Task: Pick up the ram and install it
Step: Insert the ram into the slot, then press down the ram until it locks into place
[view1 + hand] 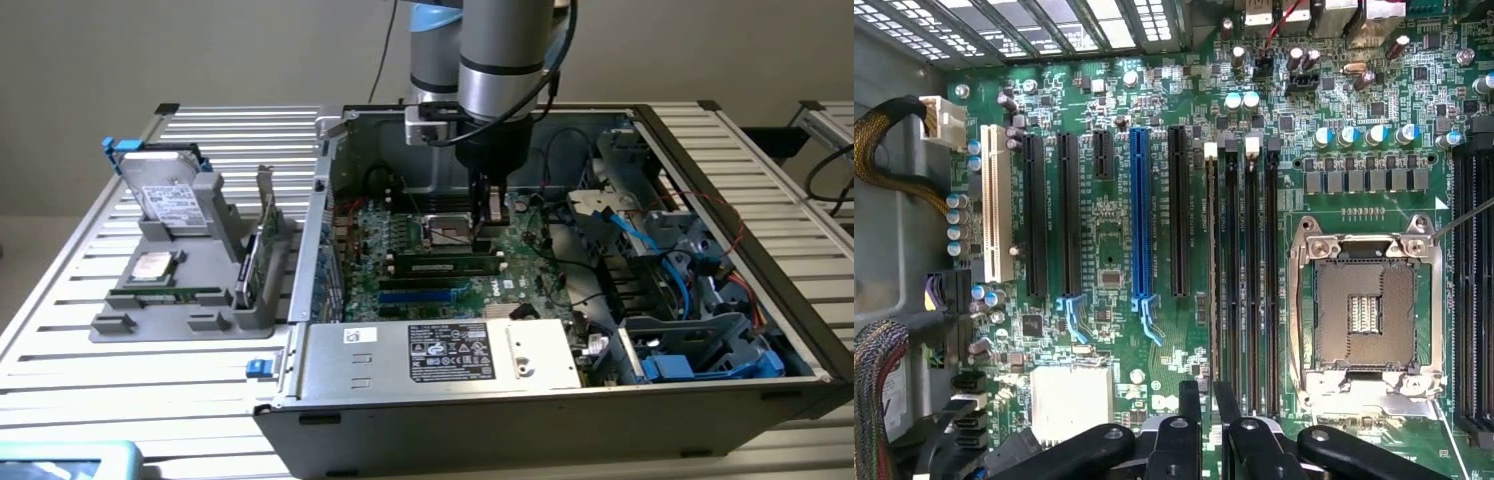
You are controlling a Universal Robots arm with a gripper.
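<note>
Ram (447,266) sits in a motherboard (400,235) slot inside the open computer case (561,420), which rests on a slatted metal table (80,400) before a plain beige wall (200,50). The gripper (497,218) hangs above the stick's end toward the exterior view's right, where thin black cables (627,235) run. A grey tray (160,322) stands outside the case.

In the wrist view, the ram (1211,280) lies edge-on near the processor socket (1364,310). The gripper (1208,400) is narrowly parted and clasps nothing.

Case (534,430) open above, motherboard (387,240) unobstructed, blue cables (625,232) crowding drive bays (694,345)
</note>
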